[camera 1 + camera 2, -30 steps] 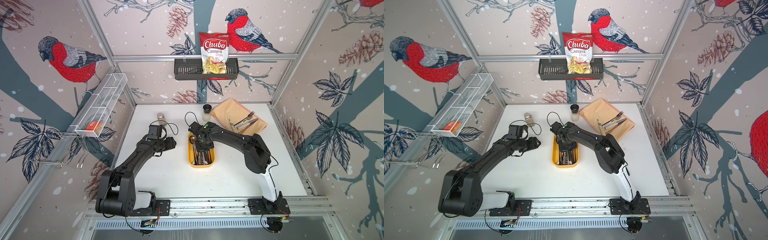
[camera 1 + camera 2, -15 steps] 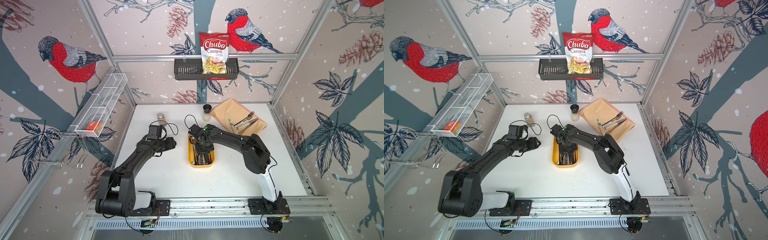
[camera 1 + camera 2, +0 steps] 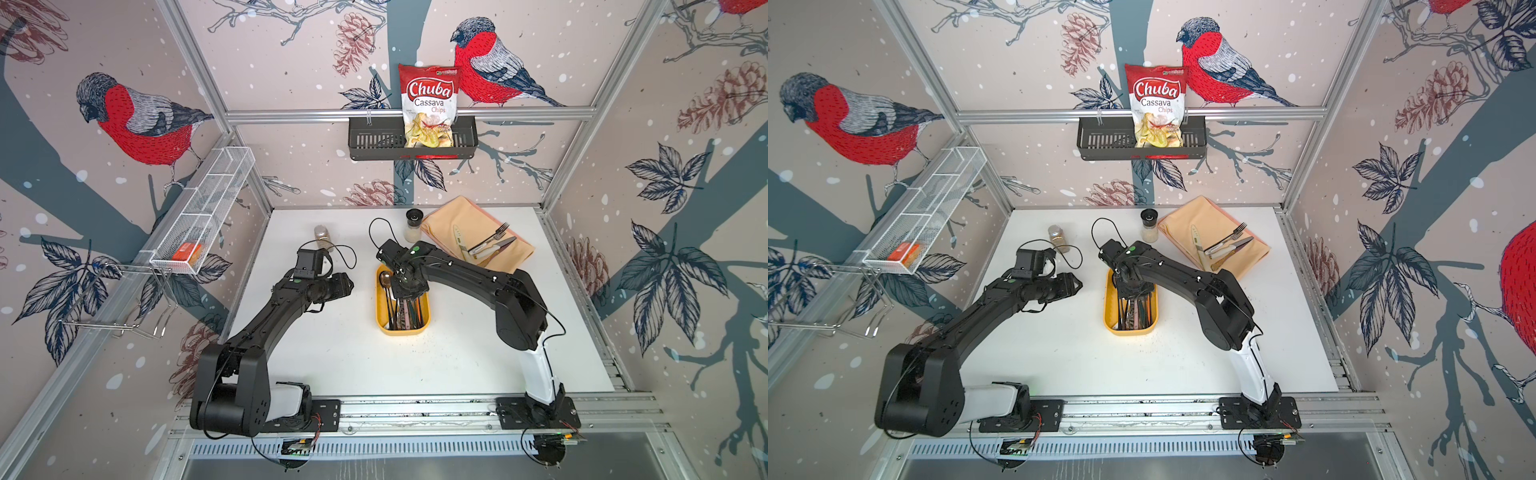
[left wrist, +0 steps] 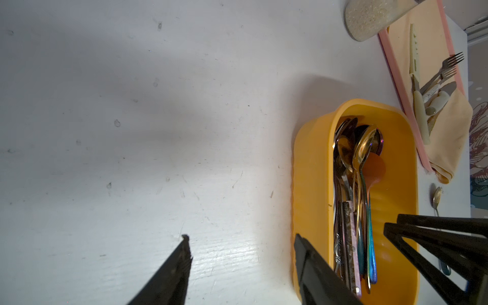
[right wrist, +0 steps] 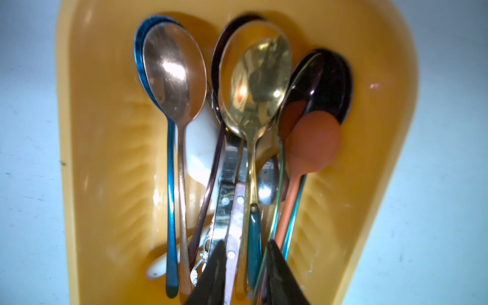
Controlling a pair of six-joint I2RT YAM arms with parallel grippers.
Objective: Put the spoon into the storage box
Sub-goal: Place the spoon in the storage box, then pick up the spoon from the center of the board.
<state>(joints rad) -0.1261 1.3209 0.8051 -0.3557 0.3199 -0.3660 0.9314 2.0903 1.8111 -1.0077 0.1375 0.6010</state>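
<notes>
Spoon (image 5: 256,79): gold, green-handled, lying lengthwise inside storage box (image 5: 105,132).
Right gripper (image 5: 247,247): jaws slightly parted astride its handle, gripping nothing.
Left gripper (image 4: 241,237): wide apart, empty, near box's long wall.
Room: bare table (image 3: 332,353) around box.

Storage box: shallow yellow plastic tray (image 3: 402,331) with rounded corners and a ribbed floor; shows in both top views (image 3: 1129,331).
Box pose: flat on the white table (image 3: 353,357), near its middle, long axis running front to back.
Box contents: crowded with other cutlery (image 5: 174,74), bowls at the far end, handles toward the near end.
Spoon: gold bowl (image 5: 257,81), slim gold neck, dark green handle.
Spoon pose: inside the box, on top of the pile, bowl (image 4: 365,148) facing up, lengthwise with the box, about mid-width.
</notes>
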